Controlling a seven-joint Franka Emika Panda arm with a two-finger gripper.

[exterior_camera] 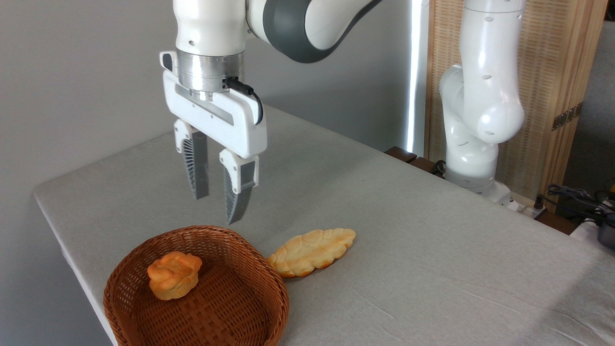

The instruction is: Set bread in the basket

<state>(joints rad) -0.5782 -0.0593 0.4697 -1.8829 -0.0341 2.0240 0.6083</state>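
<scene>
Bread [174,275] lies inside the wicker basket [240,319] near the worktop [432,250] edge, so the task looks complete, while the empty tool [218,207] hangs above, fingers fully parted.

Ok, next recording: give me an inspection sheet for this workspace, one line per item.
Surface: grey cloth-covered table, lightly creased.
Job's things: orange knotted bun lies inside the brown wicker basket at the front left.
Clutter: pale braided loaf on the table, touching the basket's right rim.
Grippers: pincer hangs open and empty above the basket's far rim.
Cables: black cable at the wrist; dark cables at far right off the table.
Surroundings: grey wall, wooden slatted panel, arm base behind the table.
</scene>
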